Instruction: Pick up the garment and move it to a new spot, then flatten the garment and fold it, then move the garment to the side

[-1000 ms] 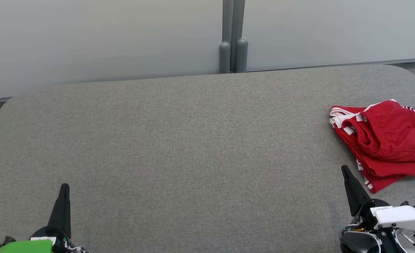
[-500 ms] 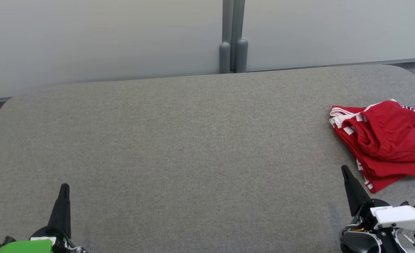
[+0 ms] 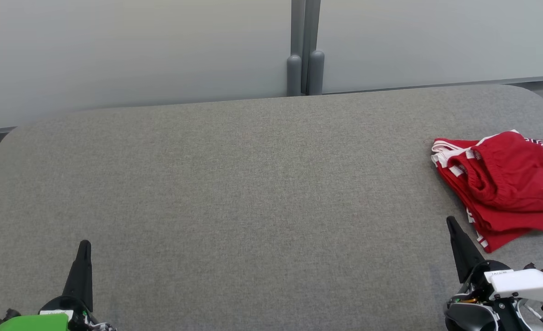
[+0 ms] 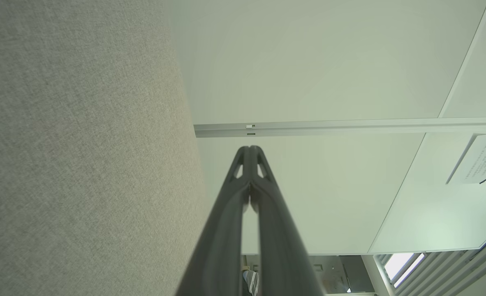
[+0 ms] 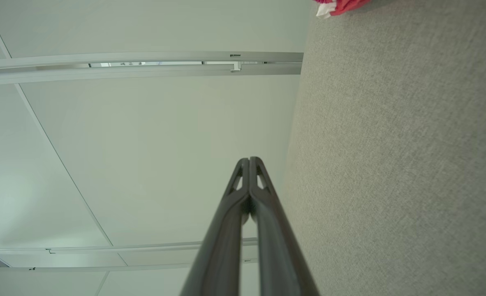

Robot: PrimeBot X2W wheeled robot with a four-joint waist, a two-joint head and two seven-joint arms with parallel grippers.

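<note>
Where the head view begins at its lower left, the left gripper [image 3: 84, 243] rises from a bright green plastic cover [image 3: 32, 322], its two long dark fingers pointing up over the grey woven-fabric table top [image 3: 253, 184]. A small white label [image 3: 56, 312] sits at the base of the fingers, its print too small to read. In the left wrist view the jaws are pressed together at the tips, with nothing between them. On the pale wall beyond them hangs a white paper notice [image 4: 479, 158] bearing lines of text too fine to make out.

At the middle of the table's far edge stand two rounded grey posts [image 3: 304, 69] against the frosted pale partition panels [image 3: 115, 55].

Further right, the right gripper [image 3: 449, 220] points up from a white plastic wrist housing [image 3: 524, 282]. A white tag [image 3: 499, 273] on that housing carries marks that cannot be read. The right wrist view shows its jaws closed against each other and empty.

The red folded garment with white trim [image 3: 506, 184] lies on the table near its right edge, just beyond the right gripper's tips and apart from them. Dark lettering at the garment's far right corner is cut off by the edge of the view and is illegible.
</note>
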